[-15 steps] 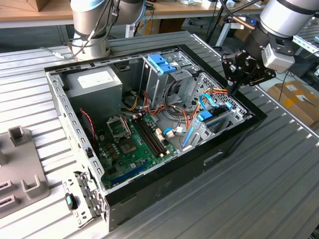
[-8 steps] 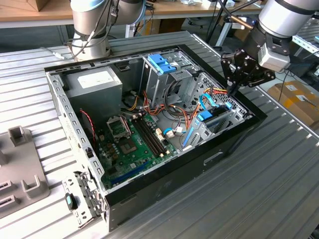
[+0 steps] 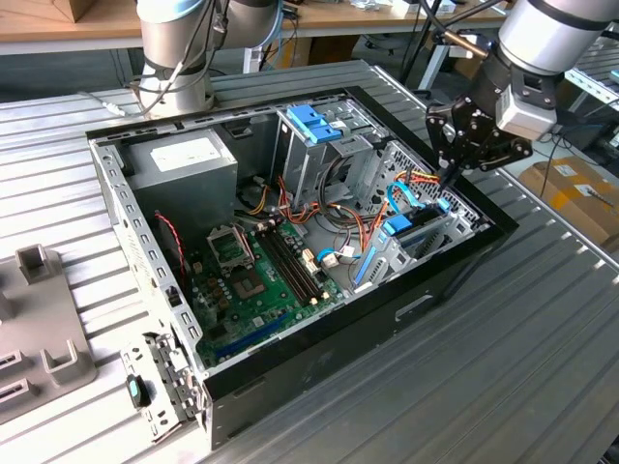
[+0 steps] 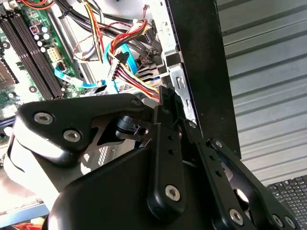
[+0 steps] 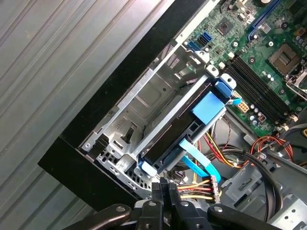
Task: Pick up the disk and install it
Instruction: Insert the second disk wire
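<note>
The disk (image 5: 184,136) sits on its edge in the metal drive bay (image 5: 158,96) at the case's front corner, its light-blue carrier rails (image 5: 208,106) showing on top. In the exterior view the disk (image 3: 414,230) lies at the case's right end. My gripper (image 3: 449,176) hangs just above that end, fingers closed on coloured power wires. In the first wrist view the gripper (image 5: 165,186) stands close to the disk's cable end, beside a blue data cable (image 5: 199,160) and a coloured power plug (image 5: 201,189). In the second wrist view the gripper (image 4: 167,96) points down into the bay.
The open case (image 3: 319,358) holds a green motherboard (image 3: 256,280), a grey power-supply box (image 3: 184,159) and a tall metal cage with a blue bracket (image 3: 314,121). Loose cables (image 3: 338,217) cross the middle. A second arm's base (image 3: 174,77) stands behind. A grey fixture (image 3: 39,329) lies left.
</note>
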`<state>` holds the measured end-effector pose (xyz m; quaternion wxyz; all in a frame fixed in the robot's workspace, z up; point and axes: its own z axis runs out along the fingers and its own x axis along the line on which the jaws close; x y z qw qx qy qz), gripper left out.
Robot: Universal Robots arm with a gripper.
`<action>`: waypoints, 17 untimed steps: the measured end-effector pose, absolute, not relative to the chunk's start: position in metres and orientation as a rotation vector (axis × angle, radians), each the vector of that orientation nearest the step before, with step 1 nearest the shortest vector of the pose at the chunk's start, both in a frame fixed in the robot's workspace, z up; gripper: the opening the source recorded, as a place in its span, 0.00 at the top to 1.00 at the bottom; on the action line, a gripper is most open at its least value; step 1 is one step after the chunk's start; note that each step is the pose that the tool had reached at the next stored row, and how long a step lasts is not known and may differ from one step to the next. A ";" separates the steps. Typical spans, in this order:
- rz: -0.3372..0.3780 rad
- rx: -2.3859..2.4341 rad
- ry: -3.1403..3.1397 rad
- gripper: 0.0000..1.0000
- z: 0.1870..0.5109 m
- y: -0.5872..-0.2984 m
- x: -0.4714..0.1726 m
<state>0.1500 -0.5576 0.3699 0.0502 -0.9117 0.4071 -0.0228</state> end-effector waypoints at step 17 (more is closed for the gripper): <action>-0.086 -2.631 1.534 0.84 0.368 -0.558 0.150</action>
